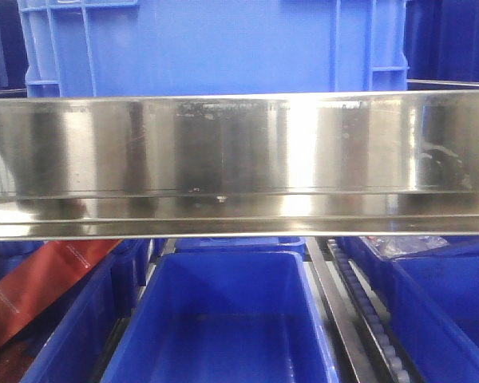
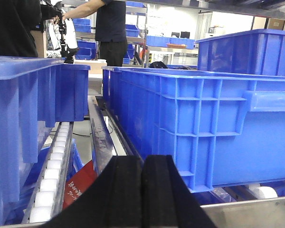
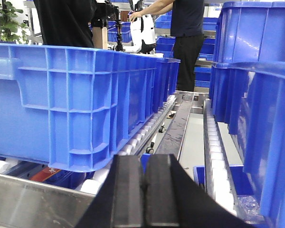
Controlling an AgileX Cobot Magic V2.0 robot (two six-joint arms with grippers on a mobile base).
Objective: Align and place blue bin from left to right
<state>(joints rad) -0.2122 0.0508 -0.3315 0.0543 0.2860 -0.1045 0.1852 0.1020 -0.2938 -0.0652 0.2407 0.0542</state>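
Observation:
The blue bin [image 1: 215, 48], a large bright-blue crate with a smooth front panel and raised ribs near its corners, stands on the upper shelf behind a steel rail [image 1: 239, 159]. In the left wrist view the blue bin [image 2: 204, 128] sits just right of my left gripper [image 2: 142, 159], whose black pads are shut together with nothing between them. In the right wrist view the same bin [image 3: 76, 104] rests on white rollers to the left of my right gripper [image 3: 145, 157], also shut and empty. Neither gripper touches the bin.
Another blue crate [image 2: 19, 133] stands at the left, and stacked blue crates [image 3: 266, 109] at the right. Roller tracks [image 2: 54, 161] [image 3: 216, 152] run away from me. Shallower blue tubs [image 1: 223, 319] and a red packet [image 1: 32, 295] lie on the lower level. People [image 3: 187, 33] stand behind.

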